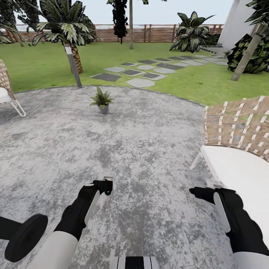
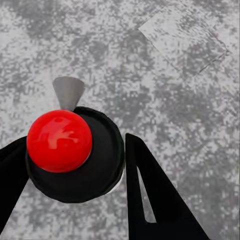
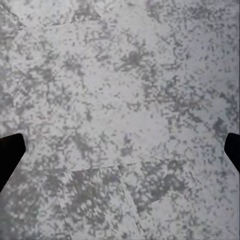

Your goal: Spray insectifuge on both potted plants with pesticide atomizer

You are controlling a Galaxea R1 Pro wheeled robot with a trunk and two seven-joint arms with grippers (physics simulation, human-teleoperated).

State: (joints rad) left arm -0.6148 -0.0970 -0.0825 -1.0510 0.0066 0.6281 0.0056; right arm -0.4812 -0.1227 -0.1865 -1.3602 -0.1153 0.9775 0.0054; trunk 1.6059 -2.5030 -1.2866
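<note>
Head view, left to right. At the far left edge stands a woven-backed chair (image 1: 6,89) with a white seat, resting on the grey speckled paving (image 1: 142,149). Behind it a palm (image 1: 65,26) rises from the lawn (image 1: 112,56), and just in front of its trunk a grey bollard post (image 1: 73,65) leans at the border of lawn and paving. A potted plant (image 1: 101,99), a small rosette of pointed green leaves in a grey pot, stands alone on the paving, well ahead of both arms and nearer the left one. Grey stepping stones (image 1: 140,71) cross the lawn toward the right; a brown slatted fence (image 1: 149,33) closes the background, with a second palm (image 1: 192,31) before it. A dark bush (image 1: 252,56) and a slanting trunk occupy the far right, and a second woven chair (image 1: 239,149) with a white cushion fills the right foreground. The left hand (image 1: 106,185) hangs over the paving; in the left wrist view its dark fingers (image 2: 150,195) stand apart on either side of a red ball (image 2: 59,141) seated on a black disc, gripping the disc between them, so the left hand (image 2: 75,200) holds the atomizer. The right hand (image 1: 198,192) hovers beside the right chair; in the right wrist view its fingertips (image 3: 10,152) sit at opposite edges, wide apart over bare paving, gripping nothing.
</note>
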